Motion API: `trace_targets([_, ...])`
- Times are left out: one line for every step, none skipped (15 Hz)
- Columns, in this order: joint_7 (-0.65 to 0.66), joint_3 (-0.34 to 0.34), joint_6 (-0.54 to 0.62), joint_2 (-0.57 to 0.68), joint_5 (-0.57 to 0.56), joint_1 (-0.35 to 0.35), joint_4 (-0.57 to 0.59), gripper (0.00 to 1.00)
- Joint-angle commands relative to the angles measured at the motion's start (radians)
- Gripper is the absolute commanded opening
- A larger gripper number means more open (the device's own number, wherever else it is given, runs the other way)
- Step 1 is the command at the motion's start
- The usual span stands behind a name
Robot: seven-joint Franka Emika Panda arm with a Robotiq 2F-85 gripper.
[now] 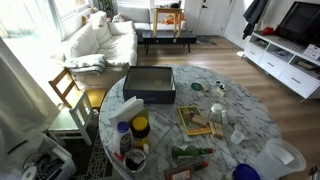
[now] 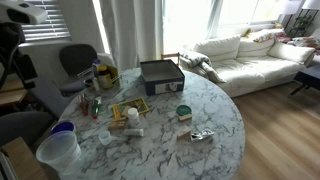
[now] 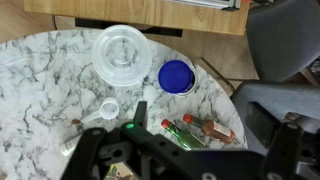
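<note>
Marble-topped round table (image 2: 215,120) in a living room, sofa (image 2: 245,55) behind. Gripper (image 3: 140,120) hovers over the table's edge, jaws spread and empty, nearest two small sauce bottles; a clear container (image 3: 122,55) and blue lid (image 3: 176,76) lie beyond. No writing is legible.

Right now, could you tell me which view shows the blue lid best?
The wrist view: the blue lid lies whole, seen from above, beside the clear tub. Both exterior views catch it small at the table edge.
</note>
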Motion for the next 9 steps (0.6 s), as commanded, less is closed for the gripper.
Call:
trace_targets([-0.007, 0.008, -0.002, 0.002, 0.005, -0.011, 0.002, 1.0])
trace_targets([-0.007, 0.008, -0.002, 0.002, 0.005, -0.011, 0.002, 1.0])
trace_targets([-0.007, 0.008, -0.002, 0.002, 0.005, -0.011, 0.002, 1.0])
trace_targets([-0.007, 0.008, -0.002, 0.002, 0.005, -0.011, 0.002, 1.0])
trace_targets([-0.007, 0.008, -0.002, 0.002, 0.005, -0.011, 0.002, 1.0])
trace_targets([0.018, -0.005, 0.013, 0.029, 0.021, -0.025, 0.009, 1.0])
trace_targets([0.076, -0.014, 0.063, 0.076, 0.046, -0.051, 0.008, 1.0])
trace_targets([0.1, -0.013, 0.103, 0.11, 0.054, -0.059, 0.001, 1.0])
trace_targets([0.131, -0.01, 0.146, 0.14, 0.073, -0.069, -0.003, 1.0])
